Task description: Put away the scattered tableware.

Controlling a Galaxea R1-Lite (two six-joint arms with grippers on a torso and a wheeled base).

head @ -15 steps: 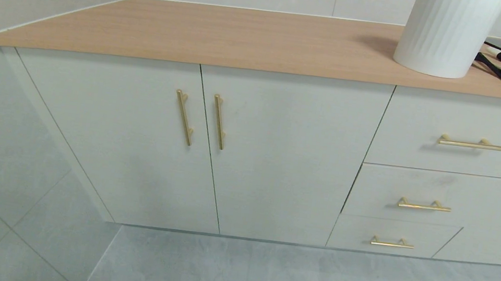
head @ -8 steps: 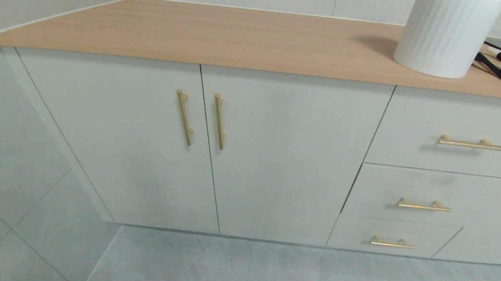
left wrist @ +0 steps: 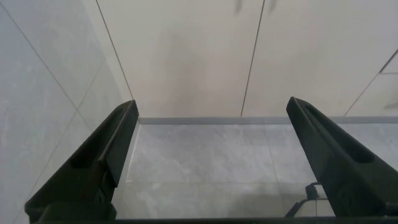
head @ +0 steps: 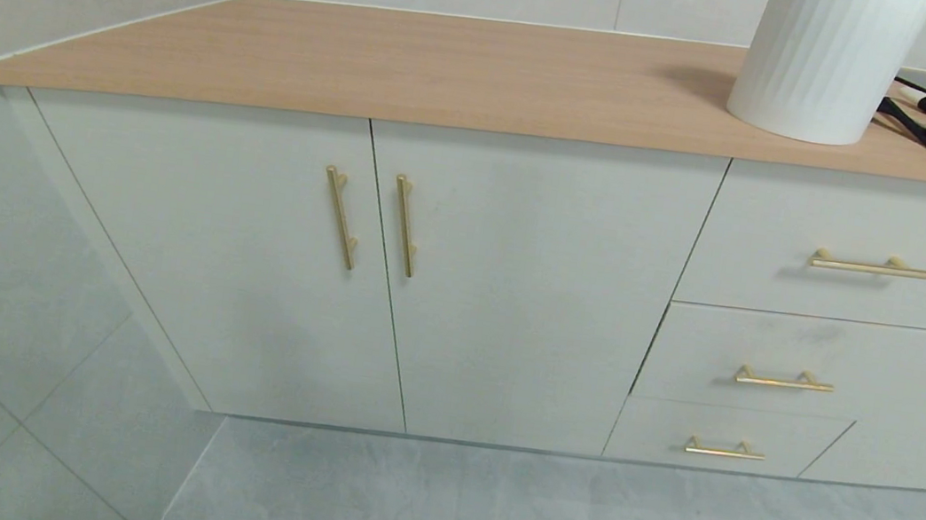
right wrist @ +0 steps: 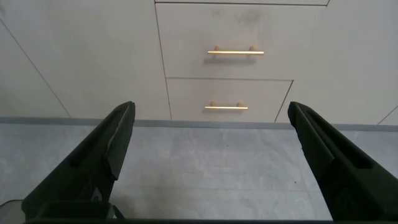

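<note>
While the tableware (head: 915, 125) is lying at the far right end of the wooden countertop (head: 364, 59), just beside the white ribbed container (head: 824, 61), both claws are hanging low, well apart from it. The left gripper (left wrist: 211, 103) is facing the floor (left wrist: 205, 162) below the cabinet doors (left wrist: 186, 56), fingers spread wide. The right gripper (right wrist: 210, 106) is facing the lower drawers (right wrist: 261, 93), fingers likewise spread wide.

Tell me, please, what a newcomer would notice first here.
A tall white ribbed container stands at the right end of the wooden counter, with utensils lying beside it. Below, gold handles stand out on the closed doors and drawers.
</note>
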